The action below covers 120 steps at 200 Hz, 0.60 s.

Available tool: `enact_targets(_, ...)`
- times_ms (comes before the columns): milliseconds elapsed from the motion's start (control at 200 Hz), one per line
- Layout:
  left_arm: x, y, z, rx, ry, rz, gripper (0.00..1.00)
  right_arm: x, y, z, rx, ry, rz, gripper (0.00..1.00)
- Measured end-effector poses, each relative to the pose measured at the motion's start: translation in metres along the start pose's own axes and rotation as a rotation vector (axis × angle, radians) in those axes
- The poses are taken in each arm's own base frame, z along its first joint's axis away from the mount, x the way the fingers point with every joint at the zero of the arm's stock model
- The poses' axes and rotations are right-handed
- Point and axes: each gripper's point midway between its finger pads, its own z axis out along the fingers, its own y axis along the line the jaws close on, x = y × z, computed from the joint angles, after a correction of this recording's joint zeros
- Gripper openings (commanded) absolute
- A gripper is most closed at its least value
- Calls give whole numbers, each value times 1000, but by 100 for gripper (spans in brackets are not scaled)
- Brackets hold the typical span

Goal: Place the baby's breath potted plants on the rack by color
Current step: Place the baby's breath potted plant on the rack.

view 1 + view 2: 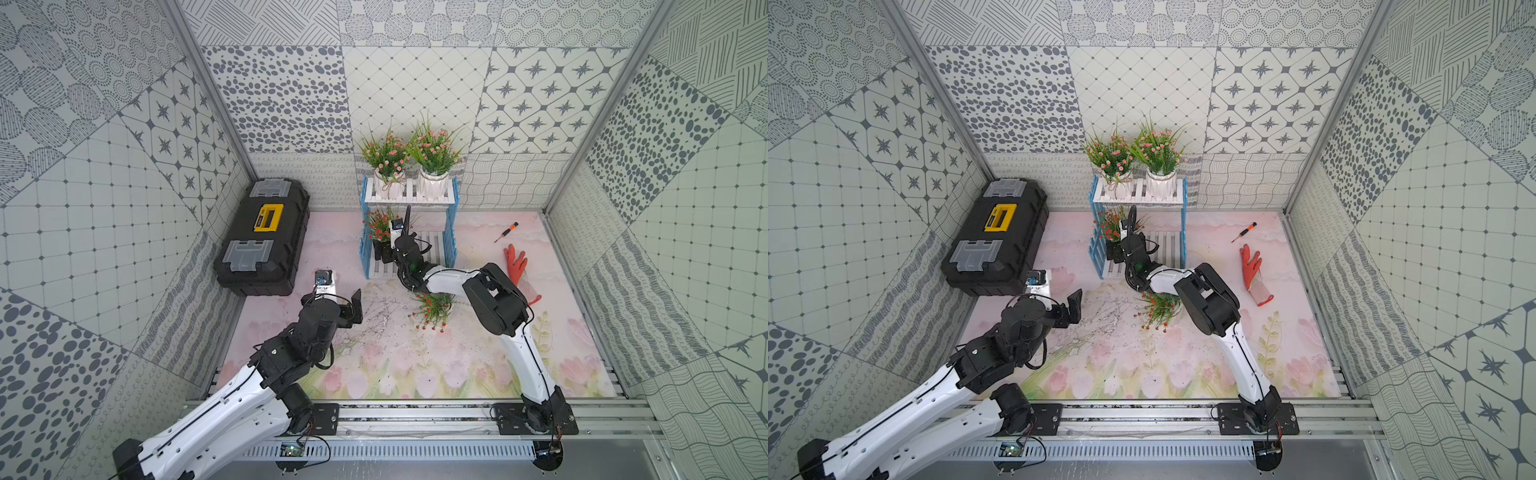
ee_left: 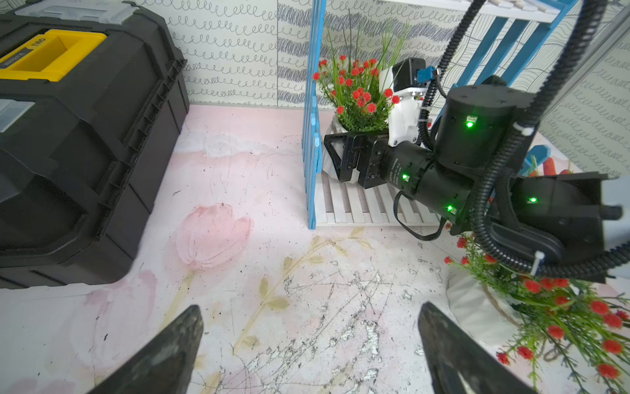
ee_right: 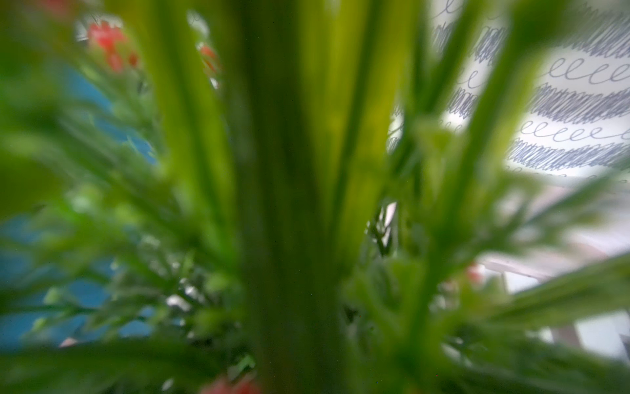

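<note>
The right gripper (image 2: 342, 155) sits around the red plant (image 2: 358, 92) on the low shelf of the rack (image 2: 312, 136); I cannot tell if it squeezes. The left gripper (image 2: 310, 305) is spread wide and empty. Pulling back could snag leaves and tip it over

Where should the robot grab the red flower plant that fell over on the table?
By its white pot, not the flowers. The plant lies on its side, so the pot's round wall faces up: pinch across it, slanting down from where the left tool waits, since the right arm hangs over it. The thin stems would probably bend and slip.
</note>
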Motion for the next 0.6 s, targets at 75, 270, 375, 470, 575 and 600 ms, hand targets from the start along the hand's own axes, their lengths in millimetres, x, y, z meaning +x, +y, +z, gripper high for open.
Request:
enact_targets(75, -1, 0, -1, 1, -3, -2, 98, -1, 0, 0, -2, -1, 4, 84)
enact_targets(270, -3, 1, -2, 1, -12, -7, 98, 6, -3, 1, 2, 32, 14, 86)
enact_targets(375, -4, 2, -4, -1, -19, -10, 98, 11, -4, 1, 3, 52, 14, 90)
enact_targets(470, -6, 4, -5, -5, -27, -14, 98, 16, -5, 1, 5, 71, 19, 93)
enact_targets(575, -8, 5, -7, -9, -35, -18, 98, 15, -3, 2, 2, 93, 24, 94)
enact_targets(600, -8, 6, -7, -10, -36, -18, 98, 14, -2, 2, 0, 97, 26, 96)
